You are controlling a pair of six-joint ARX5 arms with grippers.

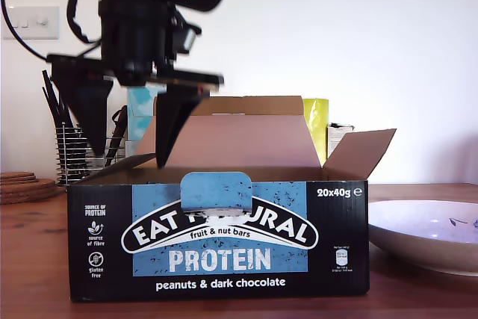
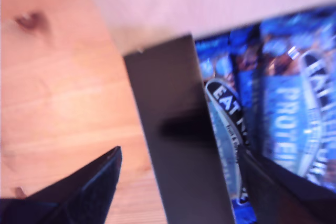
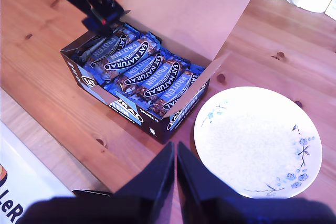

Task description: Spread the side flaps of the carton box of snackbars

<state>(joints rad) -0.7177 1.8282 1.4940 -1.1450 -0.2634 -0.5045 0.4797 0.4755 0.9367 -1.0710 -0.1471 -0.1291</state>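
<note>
Already one side flap [image 1: 364, 152] of the carton [image 1: 224, 240] stands spread outward.

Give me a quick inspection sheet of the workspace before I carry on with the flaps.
Surface: wooden table.
Job's things: carton box of snackbars open, bars showing; one side flap spread at the exterior view's right; the other side flap stands between my first gripper's fingers.
Clutter: floral plate beside the box; wire utensil holder; stacked coasters.
Grippers: first gripper open astride the flap; second gripper shut, empty, apart from the box.
Cables: black cable at the arm.
Surroundings: wall switch.
</note>
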